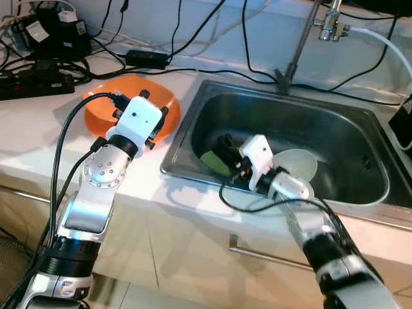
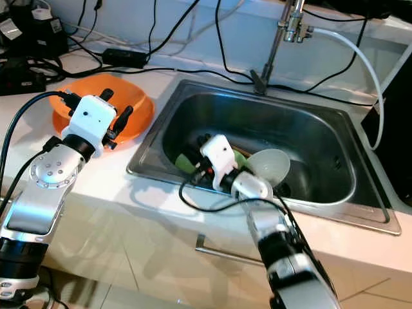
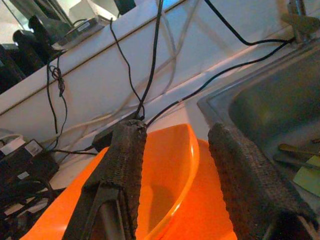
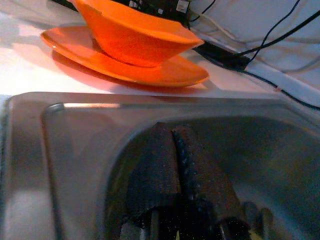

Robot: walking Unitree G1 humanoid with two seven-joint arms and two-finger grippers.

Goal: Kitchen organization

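The left hand (image 3: 175, 175), fingers apart, hid the orange bowl (image 1: 164, 96) at upper left. The right hand (image 4: 177, 170) (fingers together) covered something green (image 1: 214, 162) in the sink (image 1: 360, 129), unidentifiable.

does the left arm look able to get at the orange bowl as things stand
Probably yes. The left gripper hangs right over the orange bowl, fingers open, with the near rim showing between them in the wrist view. Nothing lies between them. The bowl sits on an orange plate beside the sink.

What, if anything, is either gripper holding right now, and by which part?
Nothing visibly. The left gripper is open above the orange bowl; the right gripper is shut with nothing seen between its fingers, down in the sink.
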